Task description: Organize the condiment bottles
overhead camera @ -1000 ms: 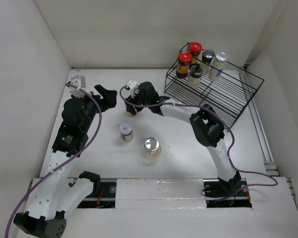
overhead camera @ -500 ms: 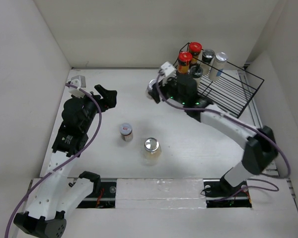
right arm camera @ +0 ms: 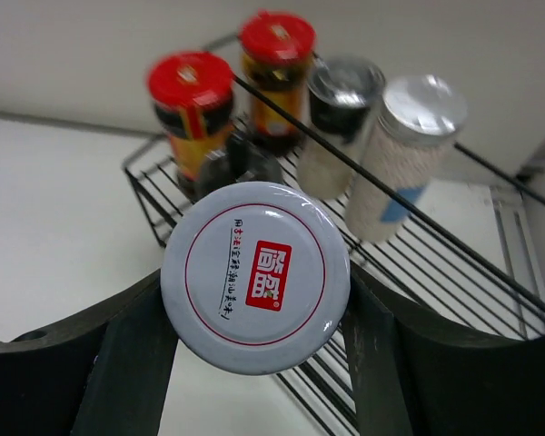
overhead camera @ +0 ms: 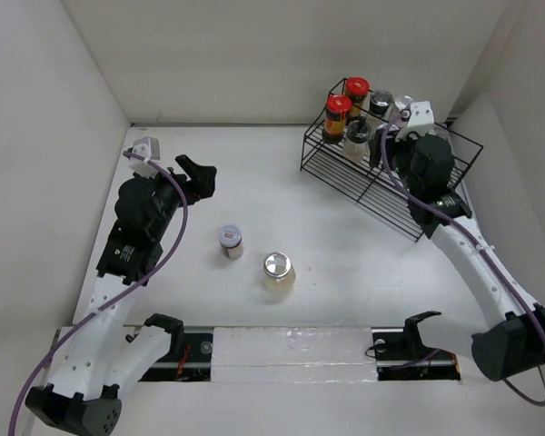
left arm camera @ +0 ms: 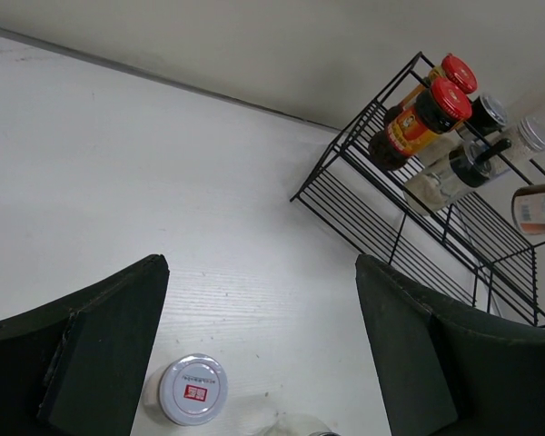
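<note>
White bench (overhead camera: 345, 259), walled in. My right pincer (right arm camera: 256, 304) clamps white-lidded red-logo jar (right arm camera: 254, 268) above black wire rack (overhead camera: 409, 182); my left pincer (left arm camera: 262, 300) gapes wide, empty. Small white-capped jar (overhead camera: 230, 238), wider silver-lidded jar (overhead camera: 276, 268) stand mid-bench.

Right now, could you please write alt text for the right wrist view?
The right end effector grips a white-capped jar above a black wire rack holding two red-capped bottles and other jars.
</note>
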`<state>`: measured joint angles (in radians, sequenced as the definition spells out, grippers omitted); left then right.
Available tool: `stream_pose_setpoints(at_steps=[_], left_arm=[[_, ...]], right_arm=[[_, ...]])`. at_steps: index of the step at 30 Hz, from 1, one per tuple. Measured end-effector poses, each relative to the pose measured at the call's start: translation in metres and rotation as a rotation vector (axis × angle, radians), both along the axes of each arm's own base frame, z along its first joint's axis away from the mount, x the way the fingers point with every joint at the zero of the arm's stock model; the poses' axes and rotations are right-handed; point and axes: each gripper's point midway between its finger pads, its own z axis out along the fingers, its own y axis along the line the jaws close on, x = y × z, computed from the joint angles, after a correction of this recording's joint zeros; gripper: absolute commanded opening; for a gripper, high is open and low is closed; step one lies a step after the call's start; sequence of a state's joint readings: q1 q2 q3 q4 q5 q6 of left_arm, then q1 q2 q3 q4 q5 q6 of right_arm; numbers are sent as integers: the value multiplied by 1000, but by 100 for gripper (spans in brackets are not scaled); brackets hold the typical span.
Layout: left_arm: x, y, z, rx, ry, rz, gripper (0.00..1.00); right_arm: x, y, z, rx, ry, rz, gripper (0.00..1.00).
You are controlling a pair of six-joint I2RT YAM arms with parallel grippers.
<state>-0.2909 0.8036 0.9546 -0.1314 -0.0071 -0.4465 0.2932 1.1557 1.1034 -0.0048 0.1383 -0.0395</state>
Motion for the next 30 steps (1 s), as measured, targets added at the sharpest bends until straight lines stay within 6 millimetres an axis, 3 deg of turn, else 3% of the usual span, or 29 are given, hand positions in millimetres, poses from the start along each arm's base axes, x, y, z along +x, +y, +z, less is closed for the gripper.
stream_pose_setpoints(at_steps=[4, 8, 15, 21, 24, 30], left_arm=[[1, -2, -3, 1, 9, -11, 80], [1, -4, -3, 1, 9, -18, 80], [0, -4, -3, 0, 10, -22, 80], [0, -5, -3, 0, 10, -24, 80], [0, -5, -3, -1, 10, -28, 80], [0, -5, -3, -1, 10, -29, 80]], right_arm=[[20, -28, -46, -19, 133, -75, 45], [36, -32, -86, -35, 233, -88, 45], [52, -37, -116, -31, 301, -86, 49], [58, -37, -115, -14, 297, -81, 80], [61, -36, -109, -1, 278, -77, 86], [51, -24, -51, 19, 140, -45, 87]])
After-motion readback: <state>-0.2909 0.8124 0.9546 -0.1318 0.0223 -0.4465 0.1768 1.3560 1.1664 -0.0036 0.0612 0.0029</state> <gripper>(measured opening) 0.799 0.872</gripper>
